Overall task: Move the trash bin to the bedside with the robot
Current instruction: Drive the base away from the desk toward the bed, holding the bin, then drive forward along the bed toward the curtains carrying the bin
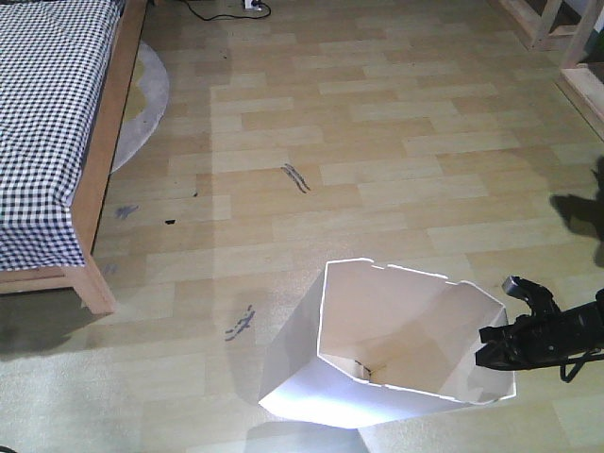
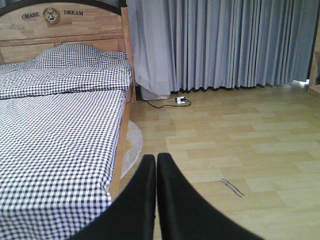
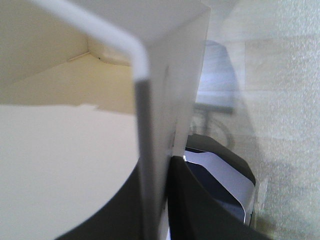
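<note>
The white trash bin [image 1: 387, 330] stands tilted on the floor at the lower middle of the front view, its cream inside showing. My right gripper [image 1: 489, 347] reaches in from the right and is shut on the bin's right rim. In the right wrist view the bin wall [image 3: 167, 75] runs between the jaws of that gripper [image 3: 160, 167], one finger inside and one outside. The bedside is at the upper left: a bed [image 1: 47, 113] with checked bedding and a wooden frame, well apart from the bin. My left gripper [image 2: 156, 162] is shut on nothing and points toward the bed [image 2: 60, 130].
A round grey rug [image 1: 151, 94] pokes out from under the bed. A power strip with a black cable [image 1: 247, 8] lies by the far wall. Wooden furniture legs [image 1: 547, 24] stand at the top right. Grey curtains [image 2: 225, 45] hang behind. Dark scuffs [image 1: 295, 177] mark the floor.
</note>
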